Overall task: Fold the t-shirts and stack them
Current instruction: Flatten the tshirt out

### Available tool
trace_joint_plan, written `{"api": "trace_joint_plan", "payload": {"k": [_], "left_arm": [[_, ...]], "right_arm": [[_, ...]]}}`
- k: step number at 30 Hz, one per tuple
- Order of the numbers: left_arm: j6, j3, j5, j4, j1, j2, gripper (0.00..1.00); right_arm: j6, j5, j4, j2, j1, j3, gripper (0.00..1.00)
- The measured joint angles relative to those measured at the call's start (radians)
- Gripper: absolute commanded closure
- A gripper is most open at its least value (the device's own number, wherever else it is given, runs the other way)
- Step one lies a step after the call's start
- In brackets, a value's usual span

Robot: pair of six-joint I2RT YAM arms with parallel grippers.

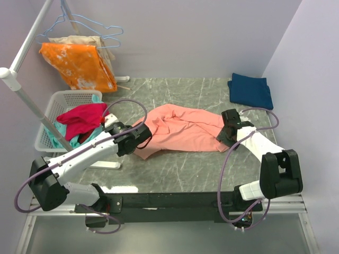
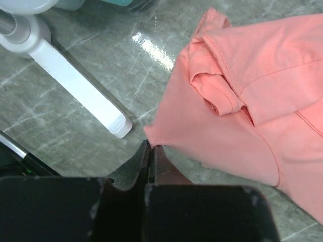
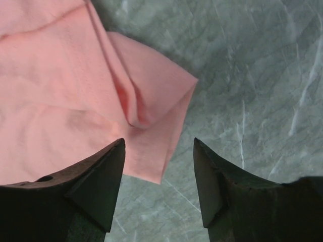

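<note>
Your desk (image 1: pixel 185 169) is a grey-green marbled slab. The salmon-pink t-shirt (image 1: pixel 183 129) lies crumpled across the middle of it, stretched between the two arms. At the far left, an orange white-blotched cloth (image 1: pixel 79 64) hangs from a hanger. Below it a white laundry basket (image 1: pixel 58 100) stands at the desk's left edge. The dark navy t-shirt (image 1: pixel 250 90) lies folded in the far right corner, well apart from the pink one. A magenta-red garment (image 1: pixel 82 120) spills over the basket's right rim.

Your left gripper (image 2: pixel 151 151) is clenched, with its fingers pressed together on a corner of the pink shirt's left end. The cloth rises from the desk toward that pinch.

Your right gripper (image 3: pixel 158 143) is released and has nothing between its fingers. It sits low at the shirt's right end, with one finger over a folded pink flap and the other over bare desk.
</note>
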Motion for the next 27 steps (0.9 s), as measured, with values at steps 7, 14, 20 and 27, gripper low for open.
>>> {"api": "trace_joint_plan", "payload": {"k": [7,14,20,27], "left_arm": [[0.073,0.009,0.002,0.042,0.014,0.035,0.99],[0.140,0.003,0.024,0.105,0.031,0.040,0.99],[0.176,-0.016,0.045,0.134,0.040,0.040,0.99],[0.202,-0.018,0.055,0.144,0.049,0.040,0.99]], "right_arm": [[0.024,-0.017,0.002,-0.047,0.043,-0.071,0.40],[0.060,-0.052,0.016,-0.144,0.064,-0.134,0.44],[0.079,-0.061,0.064,-0.100,0.064,-0.159,0.47],[0.083,-0.055,0.098,-0.058,0.064,-0.158,0.48]]}}
